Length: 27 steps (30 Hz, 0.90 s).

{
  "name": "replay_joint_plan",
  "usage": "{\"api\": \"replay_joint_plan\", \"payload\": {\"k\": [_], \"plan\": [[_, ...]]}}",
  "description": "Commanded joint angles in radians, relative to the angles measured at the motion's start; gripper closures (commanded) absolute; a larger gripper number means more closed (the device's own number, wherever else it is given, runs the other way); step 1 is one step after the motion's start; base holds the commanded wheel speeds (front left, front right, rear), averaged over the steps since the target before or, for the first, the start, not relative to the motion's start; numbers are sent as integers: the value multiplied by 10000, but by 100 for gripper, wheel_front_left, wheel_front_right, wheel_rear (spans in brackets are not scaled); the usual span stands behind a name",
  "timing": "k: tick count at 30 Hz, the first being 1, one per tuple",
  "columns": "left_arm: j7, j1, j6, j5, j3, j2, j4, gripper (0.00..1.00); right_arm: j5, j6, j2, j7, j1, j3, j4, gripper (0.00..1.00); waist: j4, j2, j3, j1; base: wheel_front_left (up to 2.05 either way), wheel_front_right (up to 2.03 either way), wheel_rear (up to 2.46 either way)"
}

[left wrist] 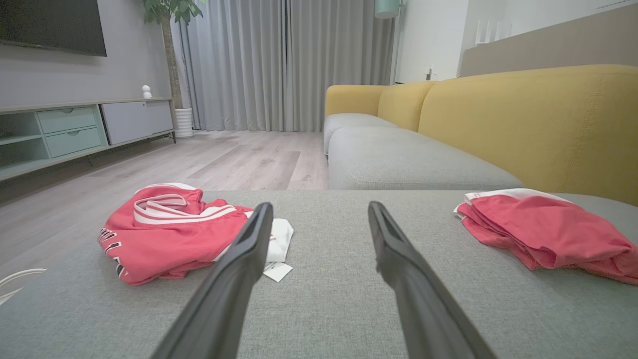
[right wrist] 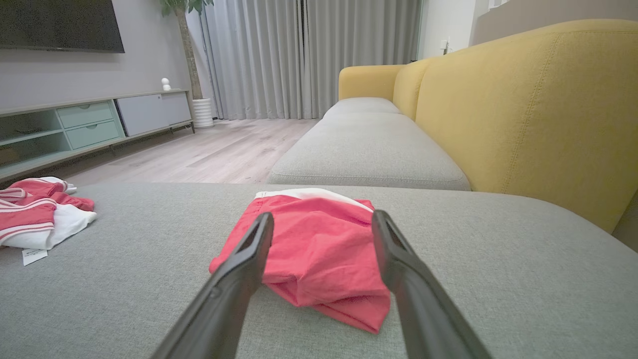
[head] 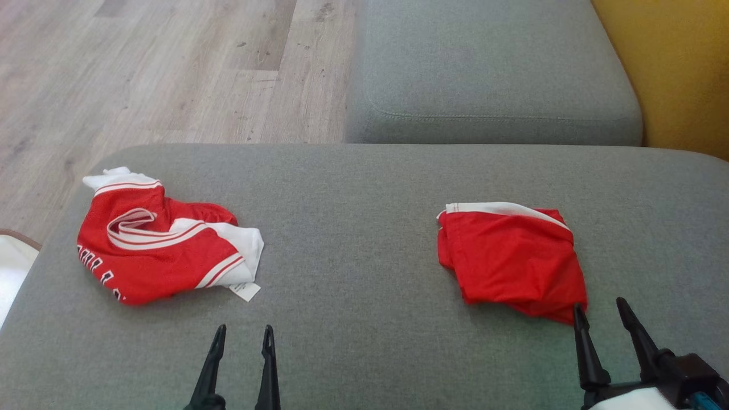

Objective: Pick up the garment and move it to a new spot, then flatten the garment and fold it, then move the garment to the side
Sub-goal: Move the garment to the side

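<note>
Item: folded red garment (head: 512, 259), white band along far edge, on right of grey sofa seat (head: 353, 228). Right jaws: open, empty, tips at garment's near corner; contact can't tell. Left jaws: open, empty, near crumpled red/white jersey (head: 159, 245) w/ tag, not touching.

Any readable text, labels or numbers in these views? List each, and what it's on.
"ULL", seemingly: dark letters cut off by folds, on the crumpled red-and-white mesh jersey.
White tag beside the jersey: print too small to read.
Folded plain red garment: no text shows.
</note>
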Motion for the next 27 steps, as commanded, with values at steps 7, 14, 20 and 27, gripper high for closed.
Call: {"api": "replay_joint_plan", "payload": {"k": [7,14,20,27], "plan": [[-51,-574,-57,131,369,-51,-181,0,28,65,-92,-137,-301,160,-344,0,27,0,42,0,0,0,0],[-51,-586,-119,244,404,-51,-113,0,68,65,-90,-137,-252,172,-301,0,62,0,54,0,0,0,0],[-51,-579,-136,273,364,-51,-148,0,138,65,-158,-137,-261,245,-164,0,88,0,224,0,0,0,0],[-51,-663,-91,289,287,-51,-193,0,548,65,-387,-137,-800,246,539,0,62,0,761,0,0,0,0]]}}
